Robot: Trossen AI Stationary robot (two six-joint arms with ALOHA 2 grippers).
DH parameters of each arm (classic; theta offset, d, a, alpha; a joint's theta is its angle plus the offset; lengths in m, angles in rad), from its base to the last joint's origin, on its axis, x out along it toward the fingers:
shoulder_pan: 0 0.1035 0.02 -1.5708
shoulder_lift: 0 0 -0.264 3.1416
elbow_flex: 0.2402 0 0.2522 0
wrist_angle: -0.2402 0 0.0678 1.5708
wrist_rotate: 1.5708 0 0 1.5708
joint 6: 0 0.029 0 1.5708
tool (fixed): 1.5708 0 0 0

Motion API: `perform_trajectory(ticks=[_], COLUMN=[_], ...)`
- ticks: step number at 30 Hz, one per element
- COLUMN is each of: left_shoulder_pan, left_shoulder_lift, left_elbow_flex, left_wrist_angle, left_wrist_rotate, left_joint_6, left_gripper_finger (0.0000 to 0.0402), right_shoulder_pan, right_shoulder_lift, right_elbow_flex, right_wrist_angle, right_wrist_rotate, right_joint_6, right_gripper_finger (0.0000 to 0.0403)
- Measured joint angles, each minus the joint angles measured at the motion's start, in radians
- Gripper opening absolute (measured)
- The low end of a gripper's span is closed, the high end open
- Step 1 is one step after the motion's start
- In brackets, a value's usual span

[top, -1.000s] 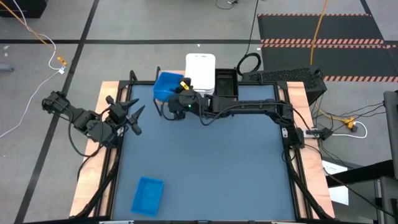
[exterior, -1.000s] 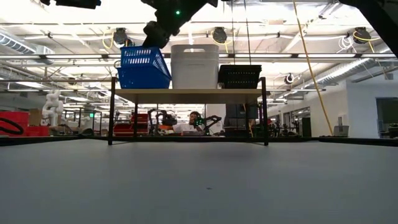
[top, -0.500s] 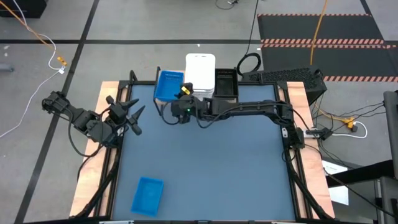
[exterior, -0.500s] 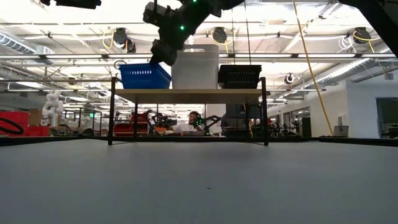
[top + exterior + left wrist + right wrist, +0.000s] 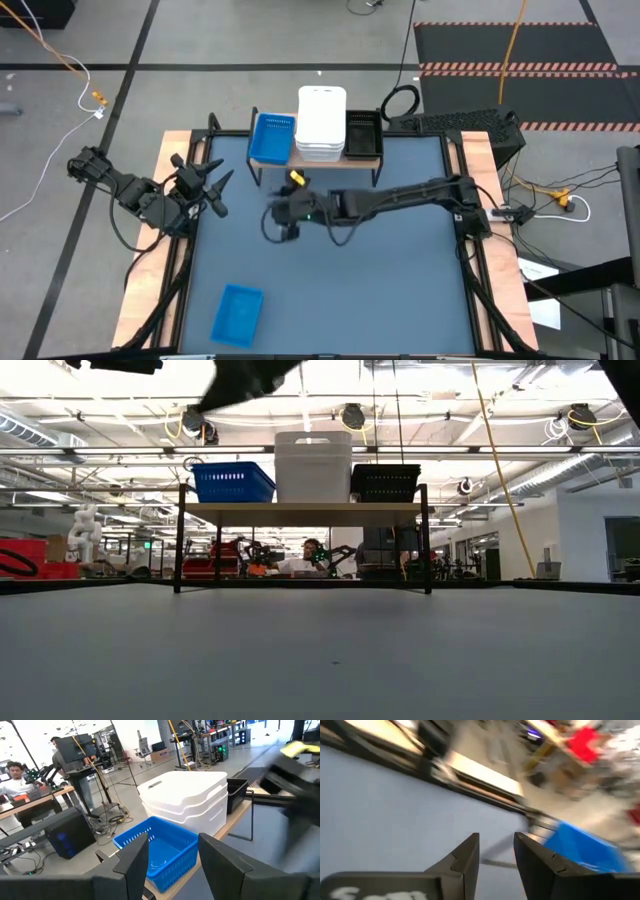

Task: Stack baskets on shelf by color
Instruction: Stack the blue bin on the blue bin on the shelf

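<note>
Shelf [image 5: 262, 161] at the far edge carries, left to right, blue basket [image 5: 271, 137], white stack [image 5: 321, 122], black basket [image 5: 362, 134]. Another blue bin [image 5: 237, 313] lies on the near-left bench [image 5: 400, 290], unstacked. Left pincer [image 5: 213, 184] waits apart; right pincer [image 5: 280, 226] hangs mid-bench, apart, empty. Stack counts are hard to tell.

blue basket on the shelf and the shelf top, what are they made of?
Blue basket: looks like moulded plastic, glossy, with slotted lattice walls. Shelf top: pale board, probably wood or laminate, matte; its thin dark legs look like metal.
</note>
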Motion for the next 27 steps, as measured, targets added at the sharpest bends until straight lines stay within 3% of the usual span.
perform_trajectory(ticks=[6, 9, 18, 27], left_shoulder_pan=[0.000, 0.000, -0.001, -0.042], left_shoulder_lift=[0.000, 0.000, 0.033, 0.198], left_elbow_flex=[0.000, 0.000, 0.001, 0.001], left_wrist_angle=[0.000, 0.000, -0.002, -0.054], left_wrist_rotate=[0.002, 0.026, 0.121, 0.311], left_joint_6=[0.000, -0.005, -0.100, -0.344], left_gripper_finger=[0.0175, 0.0175, 0.0175, 0.0175], right_shoulder_pan=[0.072, 0.120, 0.249, 0.332], right_shoulder_lift=[0.020, 0.058, 0.249, 0.460], right_elbow_flex=[0.000, -0.027, -0.072, 0.103], right_wrist_angle=[0.071, 0.225, 0.649, 0.608], right_wrist_rotate=[-0.276, -0.378, -0.397, -0.427], right_joint_6=[0.254, 0.334, 0.424, 0.342], right_gripper_finger=[0.0133, 0.0144, 0.0194, 0.0224])
